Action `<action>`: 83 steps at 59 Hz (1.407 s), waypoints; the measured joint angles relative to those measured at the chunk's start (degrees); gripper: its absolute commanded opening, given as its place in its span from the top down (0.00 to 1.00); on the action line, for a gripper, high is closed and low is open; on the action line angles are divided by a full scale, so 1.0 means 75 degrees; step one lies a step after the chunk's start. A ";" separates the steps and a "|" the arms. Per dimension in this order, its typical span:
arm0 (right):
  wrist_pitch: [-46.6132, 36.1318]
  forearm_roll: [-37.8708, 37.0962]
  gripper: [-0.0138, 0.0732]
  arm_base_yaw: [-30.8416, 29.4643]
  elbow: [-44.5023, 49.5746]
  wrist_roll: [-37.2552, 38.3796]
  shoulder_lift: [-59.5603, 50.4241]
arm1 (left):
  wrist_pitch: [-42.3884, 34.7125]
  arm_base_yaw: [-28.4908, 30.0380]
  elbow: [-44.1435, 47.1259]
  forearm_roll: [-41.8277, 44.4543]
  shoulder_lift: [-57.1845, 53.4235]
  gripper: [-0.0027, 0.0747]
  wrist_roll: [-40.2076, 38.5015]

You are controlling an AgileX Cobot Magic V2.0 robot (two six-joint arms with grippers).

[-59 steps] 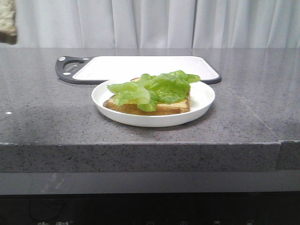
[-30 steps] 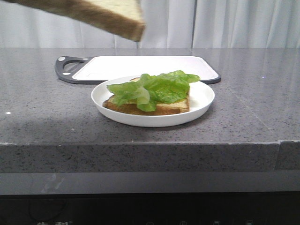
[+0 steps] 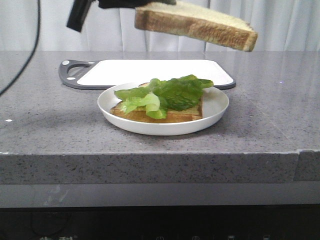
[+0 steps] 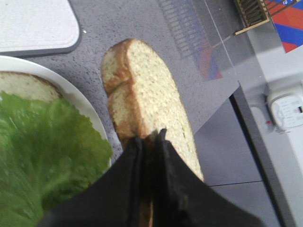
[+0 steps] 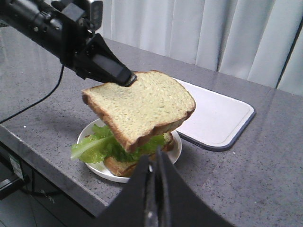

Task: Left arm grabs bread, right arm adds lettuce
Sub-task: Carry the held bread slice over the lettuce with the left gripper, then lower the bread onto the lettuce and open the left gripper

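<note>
My left gripper (image 4: 150, 137) is shut on the edge of a toasted bread slice (image 4: 142, 90). In the front view the slice (image 3: 197, 24) hangs tilted in the air above the white plate (image 3: 215, 107), with the left gripper (image 3: 145, 4) at the top edge. On the plate, ruffled green lettuce (image 3: 170, 92) lies on a second bread slice (image 3: 175, 116). In the right wrist view the left arm (image 5: 71, 33) holds the slice (image 5: 139, 106) over the lettuce (image 5: 92, 144). My right gripper (image 5: 155, 158) is shut and empty, back from the plate (image 5: 94, 168).
A white cutting board with a dark rim (image 3: 150, 70) lies just behind the plate; it also shows in the right wrist view (image 5: 213, 118). The grey counter's front edge (image 3: 150, 155) is close before the plate. A black cable (image 3: 30, 45) hangs at the left.
The held bread slice has moved right, from the top left corner to above the plate. The left arm has come into the front view. Plate, lettuce and lower slice are unmoved.
</note>
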 measured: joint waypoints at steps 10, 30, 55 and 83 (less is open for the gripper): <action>0.0000 -0.0005 0.92 0.0000 0.0000 0.0000 0.0000 | 0.0572 0.0583 -0.0273 -0.0143 0.0568 0.99 0.0000; 0.0000 -0.0114 0.92 0.0000 0.0000 -0.0007 0.0000 | 0.1226 0.0916 -0.0320 0.0083 0.0954 0.99 0.0000; 0.0000 -0.0130 0.92 0.0000 0.0000 -0.0007 0.0000 | 0.1069 0.0916 -0.0320 0.1317 0.1296 0.99 -0.0393; 0.0000 -0.0130 0.92 0.0000 0.0000 -0.0007 0.0000 | 0.1087 0.0916 -0.0320 0.1529 0.1296 0.25 -0.0437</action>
